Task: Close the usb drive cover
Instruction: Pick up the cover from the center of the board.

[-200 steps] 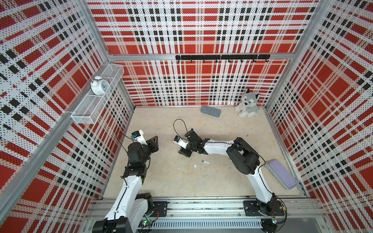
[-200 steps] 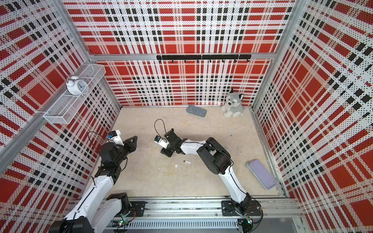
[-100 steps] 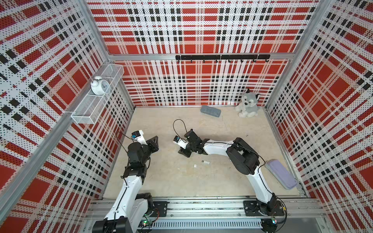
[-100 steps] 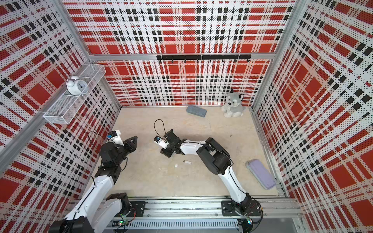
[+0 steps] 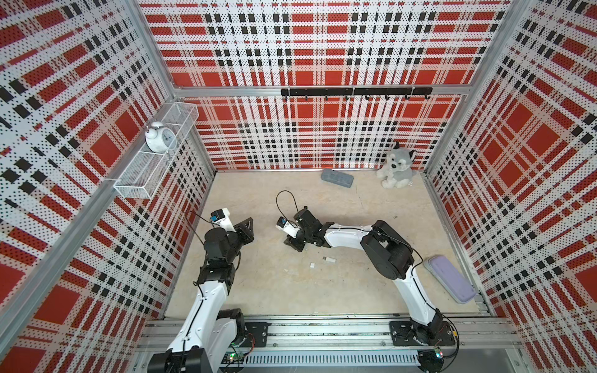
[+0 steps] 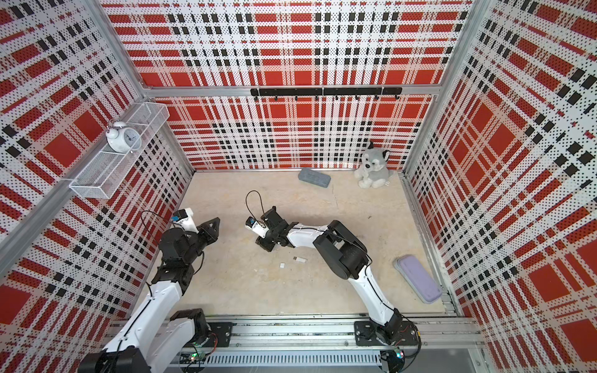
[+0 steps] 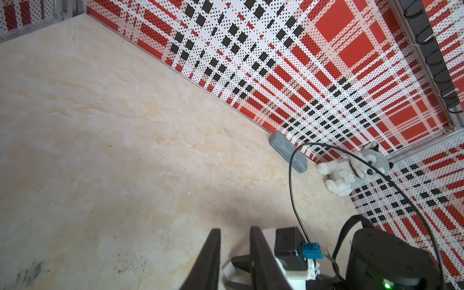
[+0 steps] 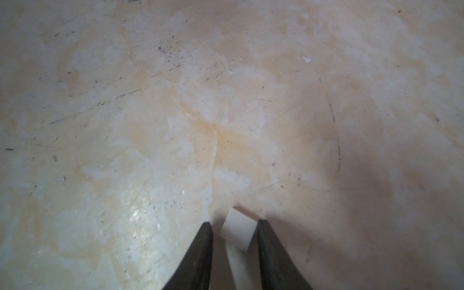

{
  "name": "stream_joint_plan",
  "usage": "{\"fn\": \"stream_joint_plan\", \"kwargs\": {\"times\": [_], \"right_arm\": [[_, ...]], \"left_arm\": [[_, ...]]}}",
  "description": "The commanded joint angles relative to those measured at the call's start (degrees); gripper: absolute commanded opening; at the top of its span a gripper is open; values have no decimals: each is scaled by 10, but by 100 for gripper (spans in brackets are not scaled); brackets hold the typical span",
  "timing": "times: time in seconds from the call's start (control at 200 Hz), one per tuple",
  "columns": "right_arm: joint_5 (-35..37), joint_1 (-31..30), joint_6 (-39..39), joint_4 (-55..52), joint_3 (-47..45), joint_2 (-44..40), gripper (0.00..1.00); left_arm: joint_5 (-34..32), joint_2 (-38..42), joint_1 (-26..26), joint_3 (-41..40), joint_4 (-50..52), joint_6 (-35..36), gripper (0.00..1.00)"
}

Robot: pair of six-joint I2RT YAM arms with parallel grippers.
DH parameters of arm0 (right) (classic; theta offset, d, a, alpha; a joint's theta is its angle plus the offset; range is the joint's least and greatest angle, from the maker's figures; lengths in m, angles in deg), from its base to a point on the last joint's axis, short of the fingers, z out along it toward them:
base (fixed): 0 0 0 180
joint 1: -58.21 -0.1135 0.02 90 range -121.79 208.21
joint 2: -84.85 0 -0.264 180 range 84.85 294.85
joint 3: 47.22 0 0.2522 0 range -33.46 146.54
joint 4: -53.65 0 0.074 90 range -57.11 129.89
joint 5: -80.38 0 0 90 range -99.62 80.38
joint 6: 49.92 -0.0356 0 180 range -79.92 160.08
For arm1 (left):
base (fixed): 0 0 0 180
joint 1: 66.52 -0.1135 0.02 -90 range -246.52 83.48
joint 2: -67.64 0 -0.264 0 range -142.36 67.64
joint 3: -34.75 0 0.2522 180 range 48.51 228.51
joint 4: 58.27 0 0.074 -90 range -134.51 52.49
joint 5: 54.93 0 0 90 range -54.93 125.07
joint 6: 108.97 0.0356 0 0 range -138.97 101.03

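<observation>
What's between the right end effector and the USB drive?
Nothing; both top views show bare table between the right end effector and the USB drive. A small white piece lies just off that line.

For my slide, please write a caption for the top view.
The usb drive and its small white cover lie apart on the beige table, beside the right arm.

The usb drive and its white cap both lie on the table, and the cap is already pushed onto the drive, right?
Not quite. Both lie on the table, but the cap is off: it sits apart from the usb drive, with bare table between them. Both top views show it.
</observation>
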State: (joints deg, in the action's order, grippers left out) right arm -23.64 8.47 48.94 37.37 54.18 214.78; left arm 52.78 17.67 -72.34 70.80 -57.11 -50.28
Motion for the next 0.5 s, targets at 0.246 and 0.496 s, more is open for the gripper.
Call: {"fn": "stream_joint_plan", "kwargs": {"times": [0.246, 0.496], "right_arm": [[18, -5, 14, -27, 6, 20, 23], [-5, -1, 43, -26, -2, 10, 21]], "left_arm": [[11, -4, -6, 1, -11, 0, 25], [14, -5, -6, 3, -10, 1, 25]]}}
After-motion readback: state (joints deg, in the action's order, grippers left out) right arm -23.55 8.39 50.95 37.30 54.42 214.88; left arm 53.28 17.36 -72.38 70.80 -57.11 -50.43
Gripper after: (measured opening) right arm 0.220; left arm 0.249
